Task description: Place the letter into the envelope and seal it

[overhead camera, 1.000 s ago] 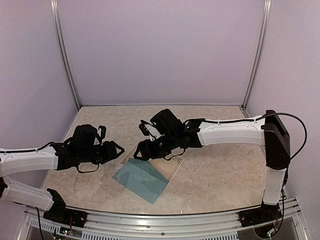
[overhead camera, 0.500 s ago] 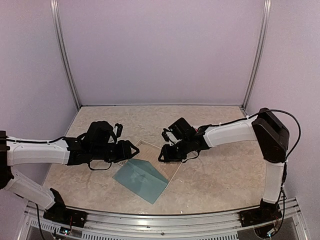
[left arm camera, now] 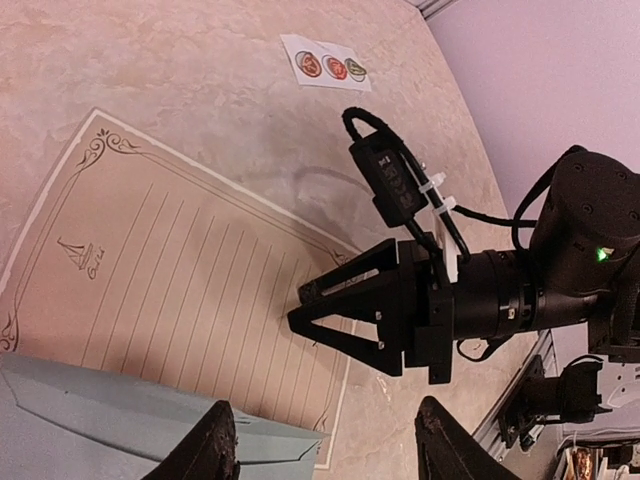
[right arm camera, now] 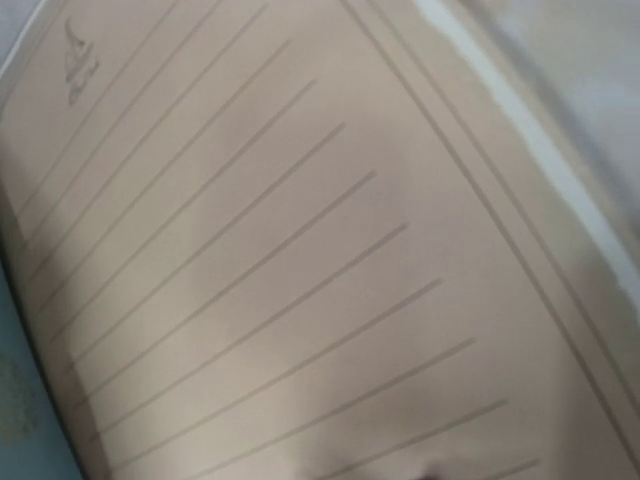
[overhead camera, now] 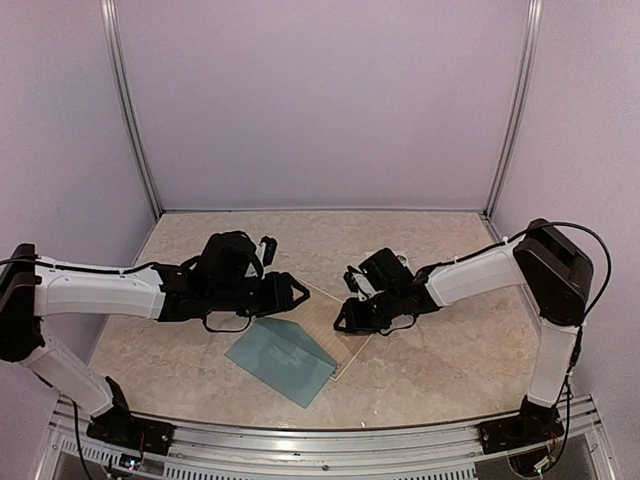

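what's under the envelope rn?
The letter: its near part runs beneath the envelope, and its ruled lines vanish at the teal edge. How far the sheet extends under it, and anything else below, is covered.

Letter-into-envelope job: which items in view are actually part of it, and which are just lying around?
Part of the job:
- letter, lying flat, ruled side up
- envelope, overlapping the letter's near edge
- strip of round stickers, beyond the letter, nothing touching it (for sealing later)

Just lying about:
- nothing in view
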Robot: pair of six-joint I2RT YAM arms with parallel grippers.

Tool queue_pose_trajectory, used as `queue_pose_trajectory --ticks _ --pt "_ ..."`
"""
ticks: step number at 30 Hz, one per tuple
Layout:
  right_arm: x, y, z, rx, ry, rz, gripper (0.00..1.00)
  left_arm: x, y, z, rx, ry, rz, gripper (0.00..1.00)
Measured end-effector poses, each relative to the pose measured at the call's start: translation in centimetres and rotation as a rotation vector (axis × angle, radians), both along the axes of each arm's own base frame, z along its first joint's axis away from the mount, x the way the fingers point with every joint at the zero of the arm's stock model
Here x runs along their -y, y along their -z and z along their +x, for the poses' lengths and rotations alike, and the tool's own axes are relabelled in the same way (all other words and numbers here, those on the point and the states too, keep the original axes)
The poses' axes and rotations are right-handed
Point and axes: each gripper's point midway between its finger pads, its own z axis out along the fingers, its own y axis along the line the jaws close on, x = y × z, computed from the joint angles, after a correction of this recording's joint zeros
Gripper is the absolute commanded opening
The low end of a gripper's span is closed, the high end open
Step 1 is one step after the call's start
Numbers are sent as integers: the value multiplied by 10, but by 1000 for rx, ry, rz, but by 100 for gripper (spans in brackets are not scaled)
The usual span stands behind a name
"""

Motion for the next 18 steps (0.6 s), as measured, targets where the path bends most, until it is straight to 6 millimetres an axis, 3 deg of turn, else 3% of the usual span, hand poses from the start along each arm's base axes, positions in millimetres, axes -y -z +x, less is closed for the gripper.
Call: queue_pose_trajectory --ticks 7,12,16,18 --pt "25 1 -19 -37 69 4 34 64 4 -1 8 109 -26 57" --pt "54 1 -37 -82 164 -17 35 110 23 -14 -14 206 -19 57" --pt "79 1 -53 -114 234 -36 39 131 46 -29 -47 270 -3 57" --pt "94 0 -62 -127 264 -63 47 135 58 -35 -64 288 11 57"
